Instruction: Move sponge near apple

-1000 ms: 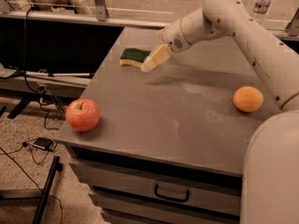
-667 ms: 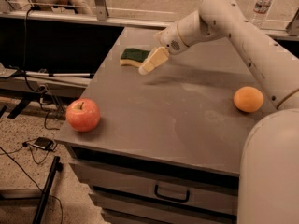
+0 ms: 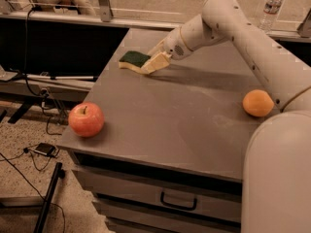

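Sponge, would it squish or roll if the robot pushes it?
Probably squishes: the sponge shows pale yellow foam under its green top. It lies flat on the table, so it should slide, not roll. The gripper is right at its edge.

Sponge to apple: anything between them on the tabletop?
Nothing; the camera view shows only bare grey tabletop between the sponge and the apple. The end effector is at the sponge, on its side away from the apple.

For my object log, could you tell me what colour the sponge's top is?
Dark green, camera view; the gripper is at the sponge.
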